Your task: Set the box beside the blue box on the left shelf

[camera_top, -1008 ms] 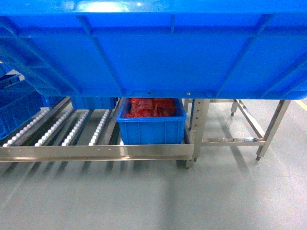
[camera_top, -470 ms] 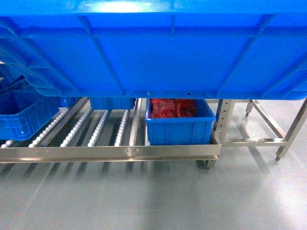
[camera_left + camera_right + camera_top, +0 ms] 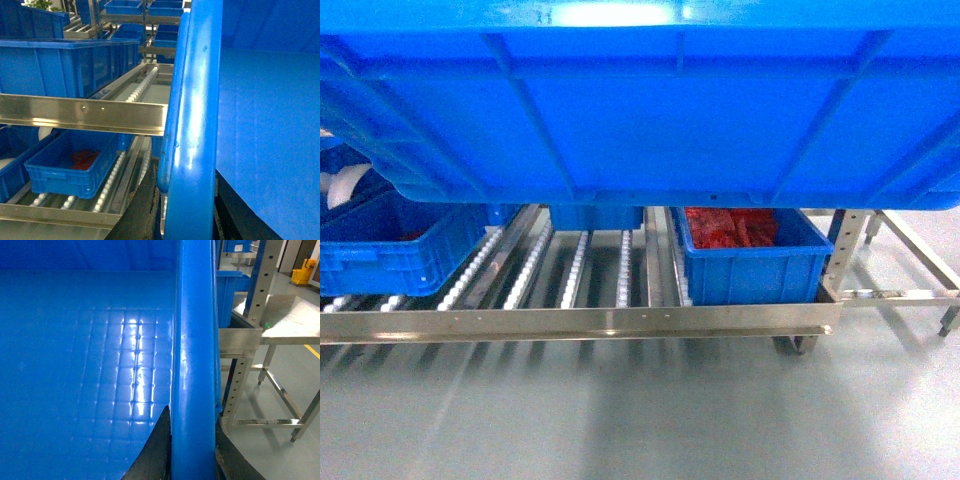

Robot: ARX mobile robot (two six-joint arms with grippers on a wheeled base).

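One large bright-blue box [image 3: 650, 100] fills the upper half of the head view, held up in front of the camera, its thick rim at the top and vertical and slanting ribs running down its near wall. Below it lies the left shelf [image 3: 580, 322], a grey metal rack with tracks of small white rollers [image 3: 575, 268] running away from the camera. On that rack a blue box of red items [image 3: 750, 255] stands at about 3 o'clock, and another blue crate [image 3: 395, 245] at 9 o'clock; the roller lanes between them are bare.

The left wrist view shows the rack's upper level, with more blue crates on it, and the carried box's rim running upright through the middle, with the left tool [image 3: 150, 210] clamped on it, dark fingers [image 3: 135, 215] either side of the rim at 6 o'clock. The right wrist view alone shows the box's smooth gridded inner floor and the right tool [image 3: 192, 460] likewise closed on the rim at 6 o'clock, plus a steel table [image 3: 280, 320] and a yellow mop bucket [image 3: 304, 271] toward 2 o'clock.
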